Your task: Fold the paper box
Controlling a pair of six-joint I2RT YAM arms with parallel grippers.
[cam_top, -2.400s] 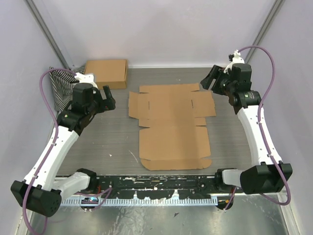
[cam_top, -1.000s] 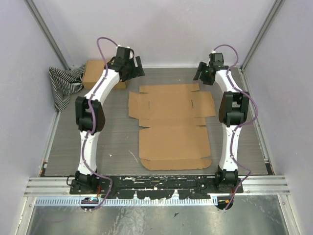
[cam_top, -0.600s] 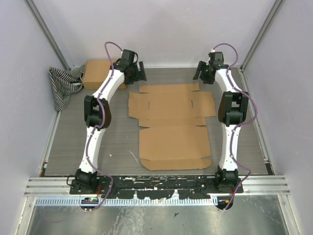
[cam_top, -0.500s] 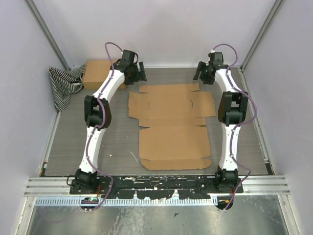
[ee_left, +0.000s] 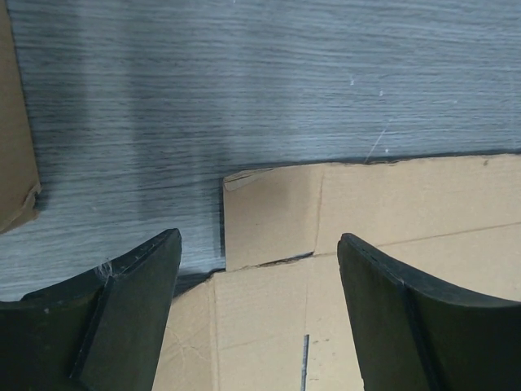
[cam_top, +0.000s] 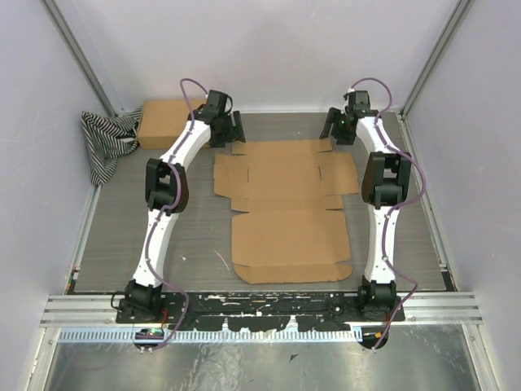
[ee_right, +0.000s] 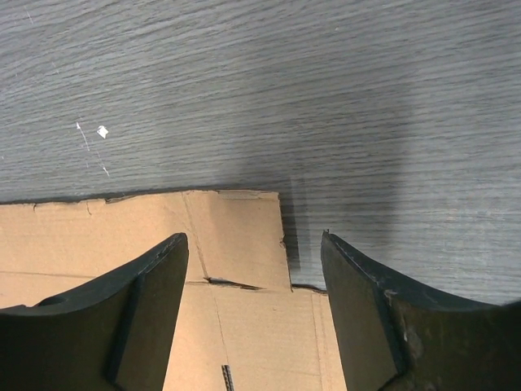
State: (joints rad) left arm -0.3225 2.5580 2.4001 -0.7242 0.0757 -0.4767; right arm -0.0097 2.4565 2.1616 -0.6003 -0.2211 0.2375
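The flat brown cardboard paper box (cam_top: 286, 216) lies unfolded in the middle of the grey counter (cam_top: 199, 236). The left pincer (ee_left: 259, 244) hangs wide open over its far left corner, the right pincer (ee_right: 254, 239) wide open over its far right corner.

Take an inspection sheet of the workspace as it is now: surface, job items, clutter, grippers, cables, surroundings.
Surface: grey wood-grain table, a few white specks and scratches.
Job's things: paper box lying flat and unfolded mid-table, all flaps spread out.
Clutter: second box, closed, at the far left corner; striped cloth bunched beside it against the left wall.
Grippers: left gripper open over the paper box's far left corner; right gripper open over its far right corner; neither holds anything.
Cables: purple cables loop above each wrist, clear of the paper box.
Surroundings: plain pale walls; metal rail along the near edge.
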